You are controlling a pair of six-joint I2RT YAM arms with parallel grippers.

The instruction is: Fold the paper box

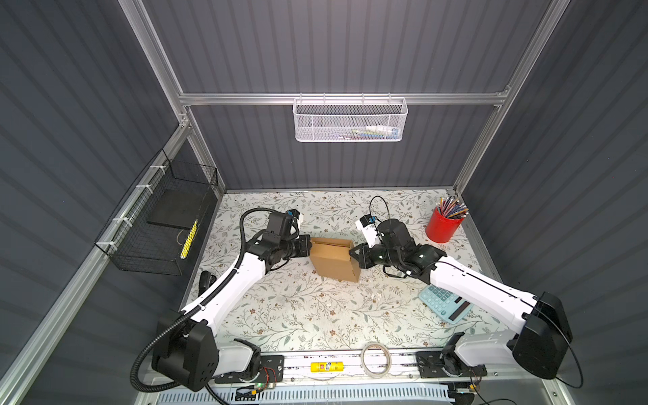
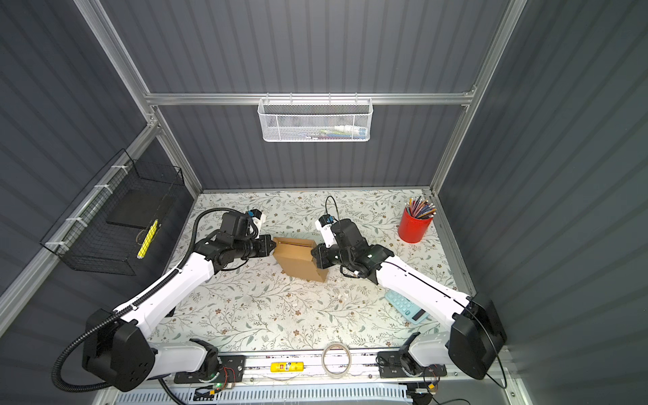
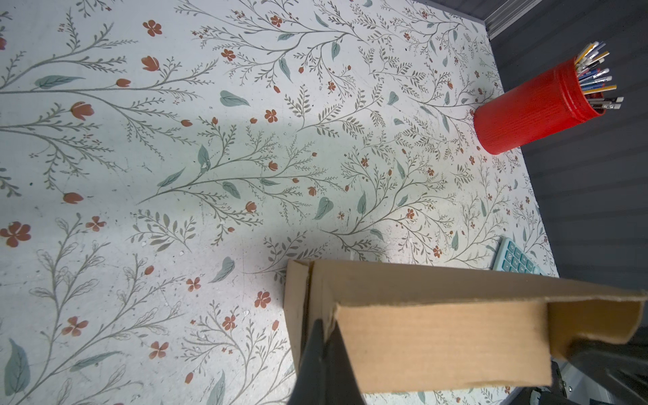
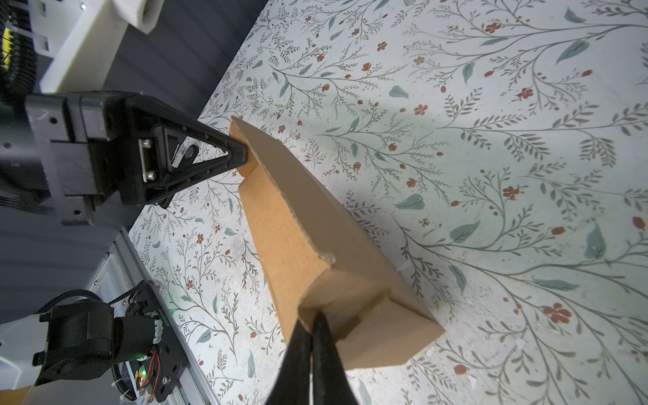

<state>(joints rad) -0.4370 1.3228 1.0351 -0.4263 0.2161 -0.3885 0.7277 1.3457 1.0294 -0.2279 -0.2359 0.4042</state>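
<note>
I see my left gripper (image 1: 310, 246) and right gripper (image 1: 352, 253) pinching opposite walls of the matte, corrugated brown paper box (image 1: 333, 261).

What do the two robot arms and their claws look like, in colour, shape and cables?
Both arms have white shells with black joints. The left arm carries a thick black ribbed hose; the right arm has a thin black cable. The left claw and right claw are black and taper like triangles.

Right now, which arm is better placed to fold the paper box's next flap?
Probably right: the right fingers pinch the paper box at the end with the loose bent flap, while the left fingers anchor the opposite corner.
</note>
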